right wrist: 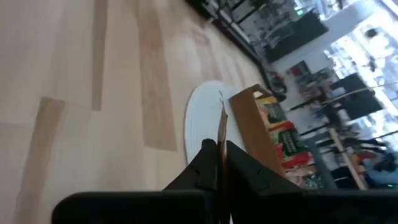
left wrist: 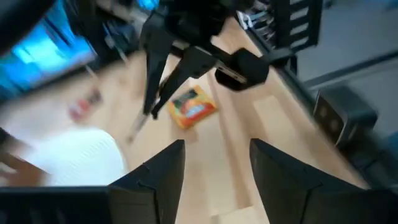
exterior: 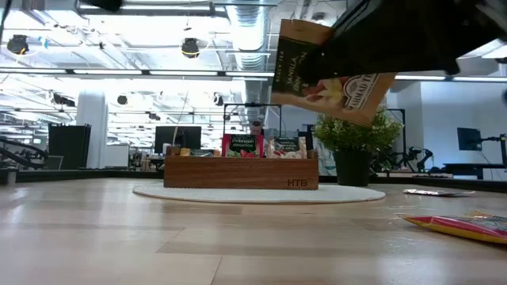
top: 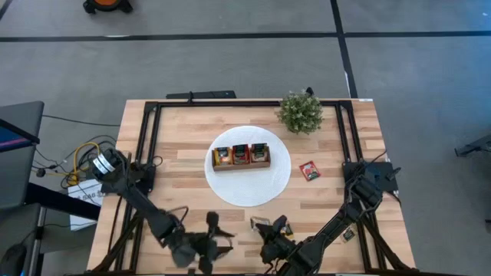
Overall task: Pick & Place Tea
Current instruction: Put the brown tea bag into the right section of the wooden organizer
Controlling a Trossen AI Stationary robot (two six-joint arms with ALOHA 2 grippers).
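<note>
Pinching a beige tea sachet (exterior: 333, 75) edge-on, the right gripper (right wrist: 219, 163) is carrying it; it should stay level toward the left gripper for a handover; left gripper (left wrist: 214, 163) is gaping empty

Even, bright light falls from ceiling lamps (exterior: 190, 47) seen in the low view, leaving only soft shadows on the counter (top: 192, 130). The left wrist view is heavily motion-blurred (streaked toward its edges), but the near beige sachet (exterior: 329, 71) in the low view is fairly sharp.
</note>
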